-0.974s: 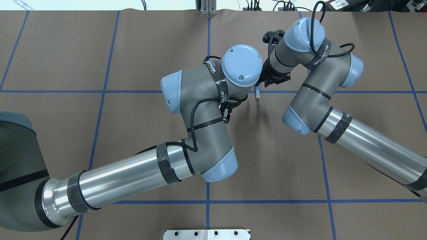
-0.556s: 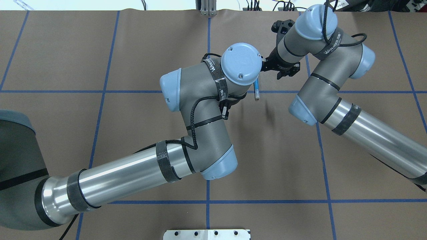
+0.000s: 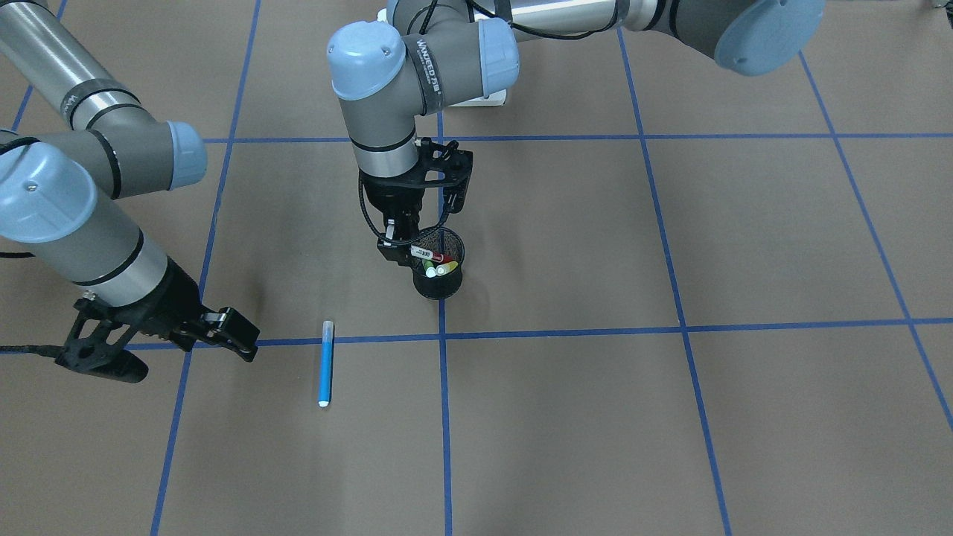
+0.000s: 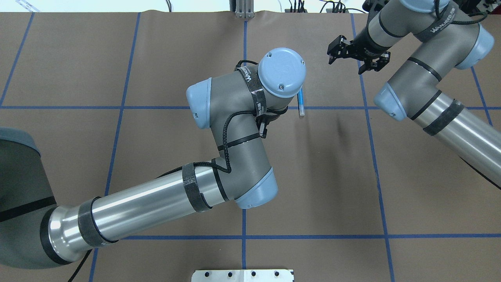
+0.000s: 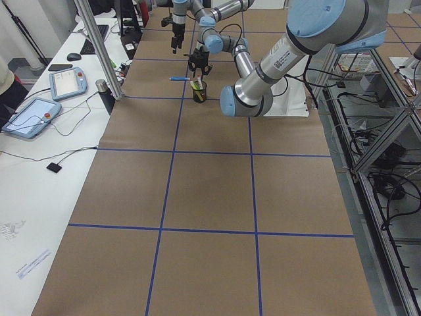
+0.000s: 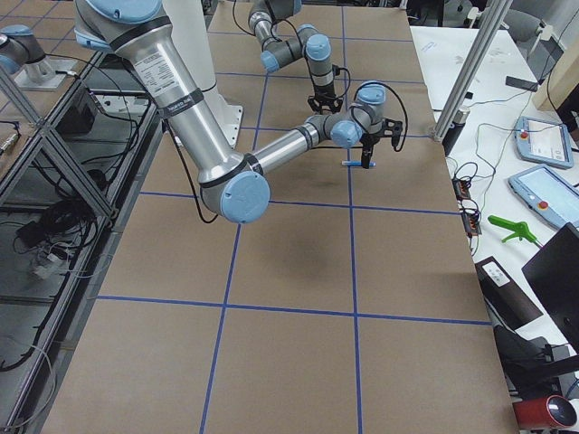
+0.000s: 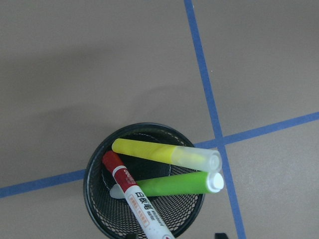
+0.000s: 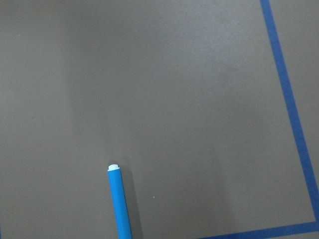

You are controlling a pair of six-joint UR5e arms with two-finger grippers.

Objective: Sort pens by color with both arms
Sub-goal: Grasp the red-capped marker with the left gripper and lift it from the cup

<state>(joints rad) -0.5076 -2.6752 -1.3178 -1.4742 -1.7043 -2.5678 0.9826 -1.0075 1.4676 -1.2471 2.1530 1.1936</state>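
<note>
Nearest the robot, the left pincer (image 3: 400,249) points straight down over a black mesh cup (image 7: 98,206). Right beneath its tips the white pen with the red cap (image 7: 137,199) stands cap-down in the cup, its body rising toward them; whether they grip it I cannot tell. The yellow pen (image 7: 154,151) and the green pen (image 7: 172,184) lean in the cup just below. Farther out, the blue pen (image 3: 325,365) lies flat on the counter (image 3: 670,417), beside the right pincer (image 4: 346,64), which hangs above the counter, wide and empty.
</note>
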